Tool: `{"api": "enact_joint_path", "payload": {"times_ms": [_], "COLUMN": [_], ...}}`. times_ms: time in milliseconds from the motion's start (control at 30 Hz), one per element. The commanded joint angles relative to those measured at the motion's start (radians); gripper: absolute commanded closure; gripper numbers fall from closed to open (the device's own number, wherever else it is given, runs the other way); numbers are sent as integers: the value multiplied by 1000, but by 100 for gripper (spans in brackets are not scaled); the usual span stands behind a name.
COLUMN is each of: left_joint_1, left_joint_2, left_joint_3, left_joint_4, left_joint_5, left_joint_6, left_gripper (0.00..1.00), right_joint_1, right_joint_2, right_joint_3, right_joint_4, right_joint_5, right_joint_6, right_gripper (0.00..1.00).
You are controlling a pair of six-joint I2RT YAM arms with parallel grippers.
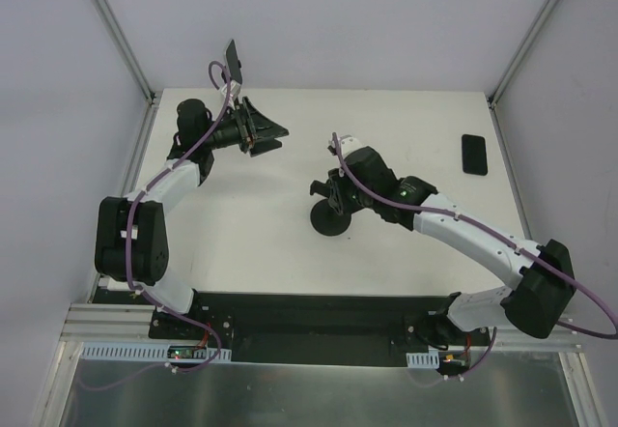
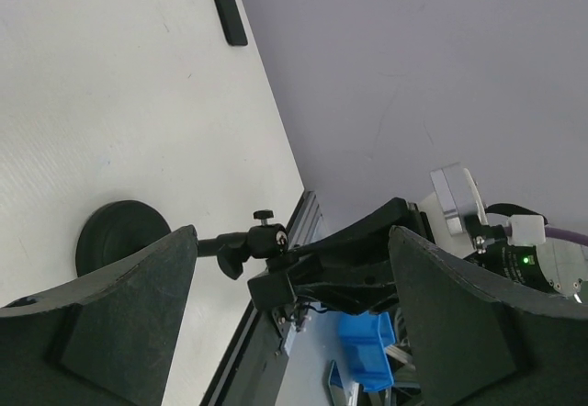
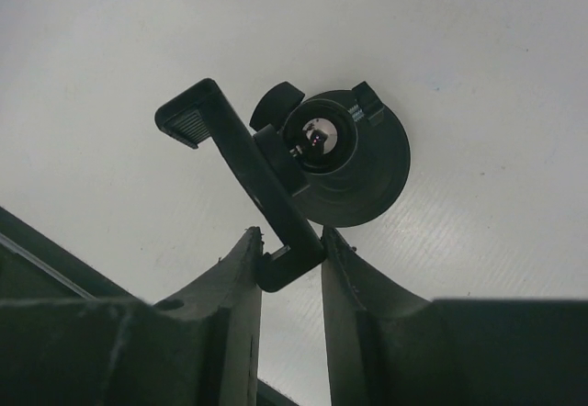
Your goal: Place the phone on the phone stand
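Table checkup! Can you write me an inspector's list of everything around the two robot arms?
Surface: white table, flat.
Job's things: black phone lying flat near the far right edge; phone stand mid-table, no phone on it.
Clutter: nothing seen.
Grippers: left gripper open and empty at the far left; right gripper pinching the end of the stand's clamp arm.
Cables: purple cables run along both arms.
Surroundings: pale walls, metal frame posts, black base plate under the arm bases.
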Motion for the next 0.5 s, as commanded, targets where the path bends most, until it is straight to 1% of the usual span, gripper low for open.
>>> {"api": "enact_joint_path", "payload": {"times_ms": [0, 67, 100, 200, 300, 333, 400, 433, 467], "left_joint_1": [-8, -13, -14, -19, -22, -23, -23, -25, -23], "left_joint_2": [4, -5, -5, -10, 1, 6, 7, 4, 1], "left_joint_3": [41, 41, 45, 56, 59, 59, 62, 62, 62], "left_joint_4": [14, 8, 0, -52, -68, -71, -71, -71, -72], "left_joint_5": [32, 29, 27, 20, 18, 18, 23, 23, 20], "left_joint_6": [29, 42, 52, 88, 98, 96, 93, 93, 98], "left_gripper": [17, 17, 17, 17, 17, 17, 17, 17, 17], "right_joint_1": [-4, -14, -21, -44, -97, -126, -140, -149, -153], "right_joint_2": [23, 20, 21, 23, 20, 18, 2, -6, -21], "right_joint_3": [89, 85, 90, 102, 110, 110, 108, 102, 98], "right_joint_4": [-52, -54, -58, -75, -100, -110, -120, -120, -120], "right_joint_5": [-115, -124, -156, -190, -250, -262, -269, -269, -275], "right_joint_6": [-164, -211, -226, -282, -296, -296, -305, -309, -312], "right_gripper": [99, 99, 99, 99, 99, 88, 71, 52, 47]}}
